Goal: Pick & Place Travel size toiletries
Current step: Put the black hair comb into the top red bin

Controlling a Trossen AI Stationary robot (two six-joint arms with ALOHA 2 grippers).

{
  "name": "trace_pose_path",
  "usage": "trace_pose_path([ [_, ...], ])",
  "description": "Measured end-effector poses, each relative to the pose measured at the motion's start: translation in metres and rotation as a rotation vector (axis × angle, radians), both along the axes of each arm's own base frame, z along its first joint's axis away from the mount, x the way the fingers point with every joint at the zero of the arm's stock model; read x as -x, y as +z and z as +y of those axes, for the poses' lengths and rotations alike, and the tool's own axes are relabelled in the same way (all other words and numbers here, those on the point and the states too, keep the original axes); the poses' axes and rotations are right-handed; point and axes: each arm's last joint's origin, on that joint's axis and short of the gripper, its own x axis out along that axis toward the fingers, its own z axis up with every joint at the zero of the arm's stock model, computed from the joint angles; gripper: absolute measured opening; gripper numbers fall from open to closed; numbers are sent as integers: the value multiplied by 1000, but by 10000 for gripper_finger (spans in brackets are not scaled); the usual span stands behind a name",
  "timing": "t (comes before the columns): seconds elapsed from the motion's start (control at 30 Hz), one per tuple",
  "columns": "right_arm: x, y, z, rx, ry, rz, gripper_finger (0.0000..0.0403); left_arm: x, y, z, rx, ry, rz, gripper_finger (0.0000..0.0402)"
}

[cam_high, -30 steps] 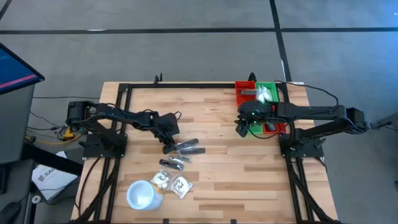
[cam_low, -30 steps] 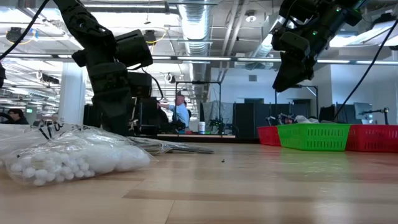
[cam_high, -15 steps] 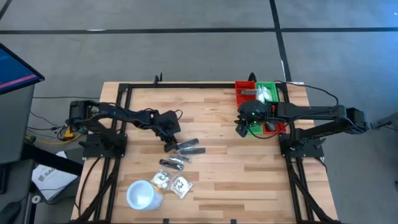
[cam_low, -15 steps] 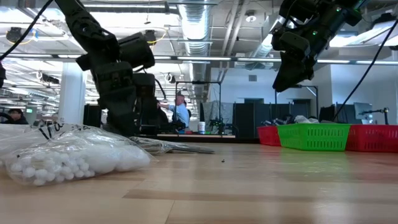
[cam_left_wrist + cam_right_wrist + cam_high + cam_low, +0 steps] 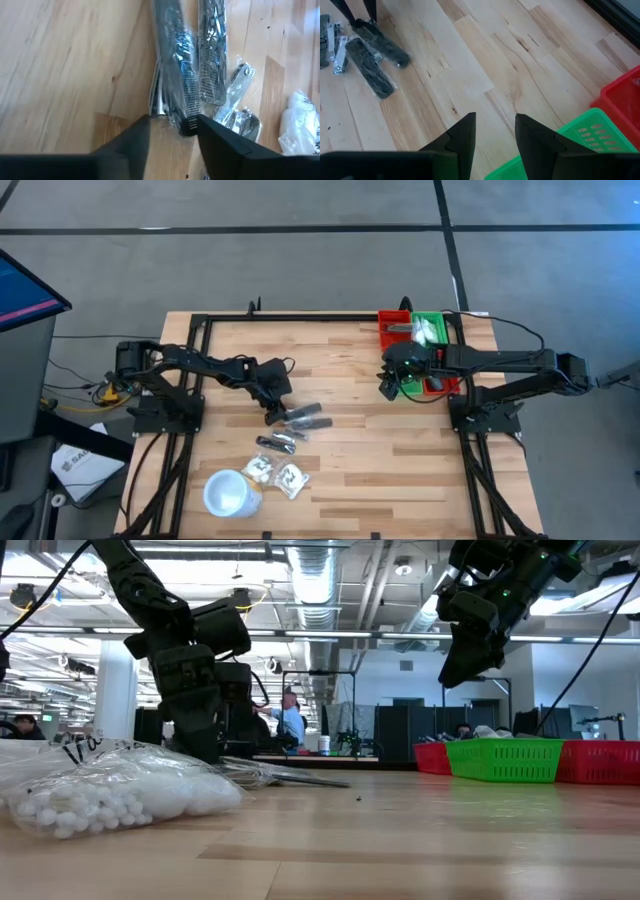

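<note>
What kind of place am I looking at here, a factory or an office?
Probably an open-plan robotics lab or workshop: exposed ceiling ducts, a wooden table with two mounted arms, a person at benches beyond, and a concrete floor.

The table's [image 5: 360, 470] middle and front-right stretch lie bare. Toiletries [image 5: 290, 442] and a white cup [image 5: 226, 493] crowd the front-left part; red and green baskets [image 5: 428, 330], seemingly part-filled, block the far-right corner.
</note>
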Motion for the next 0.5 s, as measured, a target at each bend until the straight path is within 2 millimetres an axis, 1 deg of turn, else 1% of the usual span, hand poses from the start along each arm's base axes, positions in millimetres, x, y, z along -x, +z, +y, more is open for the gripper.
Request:
trace_pose_path([
  [0.07,0,0,0,0,0,1,128,0,0,0,-9,-14,-5,110],
  [0.2,0,0,0,0,0,1,128,-1,1,0,-25,-43,-26,24],
  [0.23,0,0,0,0,0,1,128,-1,1,0,-30,-45,-28,14],
  [0.5,0,0,0,0,0,1,128,-2,1,0,-40,-53,-42,3],
])
